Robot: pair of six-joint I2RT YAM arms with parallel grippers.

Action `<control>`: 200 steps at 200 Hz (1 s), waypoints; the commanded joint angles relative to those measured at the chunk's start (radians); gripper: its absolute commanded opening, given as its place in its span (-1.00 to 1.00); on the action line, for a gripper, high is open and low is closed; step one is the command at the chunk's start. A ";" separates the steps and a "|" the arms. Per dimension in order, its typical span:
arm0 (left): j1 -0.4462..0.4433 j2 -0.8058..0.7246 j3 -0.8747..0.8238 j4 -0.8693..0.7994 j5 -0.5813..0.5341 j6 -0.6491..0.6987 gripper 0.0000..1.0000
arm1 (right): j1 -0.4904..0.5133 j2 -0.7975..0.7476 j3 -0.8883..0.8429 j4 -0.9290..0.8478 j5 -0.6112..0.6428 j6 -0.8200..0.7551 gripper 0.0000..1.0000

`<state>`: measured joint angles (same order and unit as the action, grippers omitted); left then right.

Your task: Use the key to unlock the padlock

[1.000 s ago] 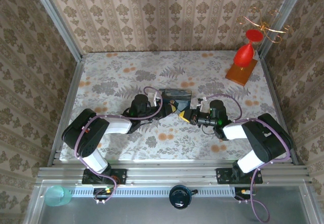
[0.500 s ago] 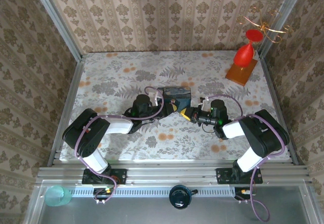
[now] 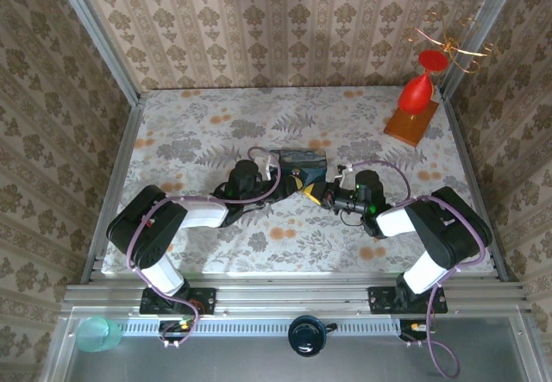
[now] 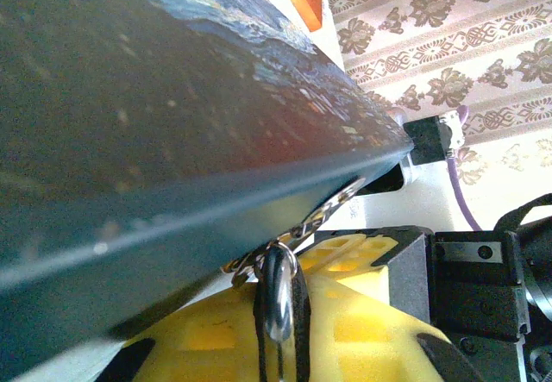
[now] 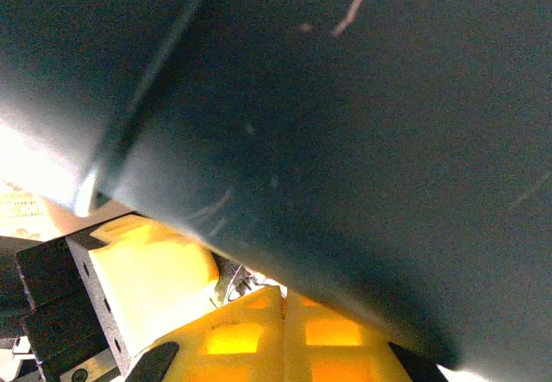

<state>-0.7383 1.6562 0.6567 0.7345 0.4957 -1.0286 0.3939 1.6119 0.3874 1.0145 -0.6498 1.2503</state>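
Centrally on the worktop point(image 3: 198, 123), beside the blue tin point(image 3: 304, 157), a silvery loop point(image 4: 278, 300) is gripped by the left tool point(image 3: 291, 178) — the right tool point(image 3: 312, 194) is clenched shut.

Around me stand walls point(image 3: 285, 20) papered in beige damask stripes, framed by aluminium posts point(image 3: 95, 33). My counter point(image 3: 198, 123) wears a cloth point(image 3: 216, 227) of grey leaves and orange blossoms, evenly lit; a metal rail point(image 3: 293, 296) edges its near side.
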 commanded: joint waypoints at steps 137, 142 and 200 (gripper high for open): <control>-0.036 -0.152 0.127 -0.483 -0.207 0.107 -1.00 | 0.155 -0.381 0.106 -0.687 0.340 -0.872 -0.18; -0.036 -0.156 0.129 -0.491 -0.211 0.105 -1.00 | 0.173 -0.400 0.092 -0.676 0.373 -0.917 -0.18; -0.038 -0.210 0.115 -0.493 -0.241 0.050 -1.00 | 0.354 -0.385 -0.065 -0.296 0.540 -1.289 -0.19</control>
<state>-0.7837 1.5089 0.7425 0.2100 0.2821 -0.9474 0.7044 1.1915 0.3443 0.5560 -0.2276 0.1841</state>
